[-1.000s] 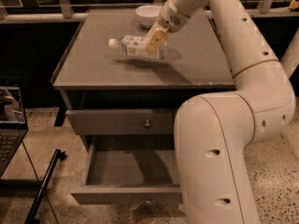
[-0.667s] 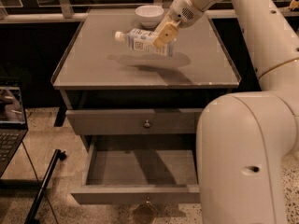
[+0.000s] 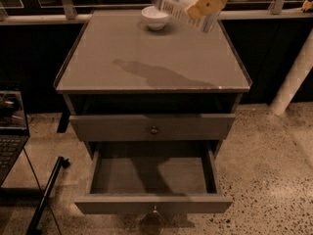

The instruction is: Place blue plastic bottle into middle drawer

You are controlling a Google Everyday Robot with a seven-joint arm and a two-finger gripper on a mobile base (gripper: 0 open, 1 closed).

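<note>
Grey middle drawer (image 3: 153, 204) stands pulled out at the near side, small knob on its front. Directly above it the upper drawer (image 3: 195, 127) is shut, knob centred. Left of the cabinet a laptop (image 3: 10, 131) is cut by the frame edge. Flat grey counter (image 3: 146, 48) has a long shadow across its middle. At the far edge, near centre, sits a white bowl (image 3: 155, 17). Over the far right corner the gripper (image 3: 208, 1) is clamped on the blue plastic bottle (image 3: 171, 1), held tilted, cap end pointing left, clear of the counter, beside the bowl.
</note>
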